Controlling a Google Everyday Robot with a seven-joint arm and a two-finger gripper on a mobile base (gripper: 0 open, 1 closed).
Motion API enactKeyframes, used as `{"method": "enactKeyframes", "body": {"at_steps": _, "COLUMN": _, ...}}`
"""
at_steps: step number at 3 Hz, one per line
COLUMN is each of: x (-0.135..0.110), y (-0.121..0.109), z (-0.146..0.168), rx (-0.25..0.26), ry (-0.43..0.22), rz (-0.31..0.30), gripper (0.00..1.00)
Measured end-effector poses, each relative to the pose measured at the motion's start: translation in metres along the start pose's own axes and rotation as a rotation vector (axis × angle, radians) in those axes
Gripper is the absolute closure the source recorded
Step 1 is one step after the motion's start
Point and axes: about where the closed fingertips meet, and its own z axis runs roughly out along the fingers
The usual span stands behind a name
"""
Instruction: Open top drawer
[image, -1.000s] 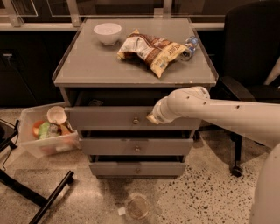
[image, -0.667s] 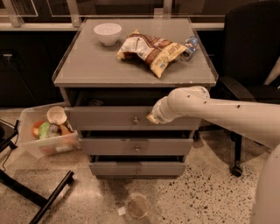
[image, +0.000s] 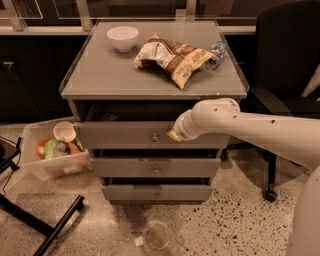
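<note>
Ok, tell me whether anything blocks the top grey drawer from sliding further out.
Nothing visible does. The wide grey top drawer is partly out, with open space ahead of its front. The gripper sits at that front, just beside the small round metal knob.

End effector (image: 176, 134) at top drawer (image: 115, 135) front — right of knob (image: 155, 136)

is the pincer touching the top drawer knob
Apart. The camera view shows bare front of the top drawer between its knob and the pincer right of it.
</note>
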Motion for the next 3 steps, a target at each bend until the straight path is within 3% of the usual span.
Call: {"method": "enactKeyframes", "body": {"at_steps": 3, "x": 0.0016, "y": 0.0026, "z": -0.0018, "rx": -0.016, "ry": 0.003, "rz": -0.001, "gripper": 0.11}}
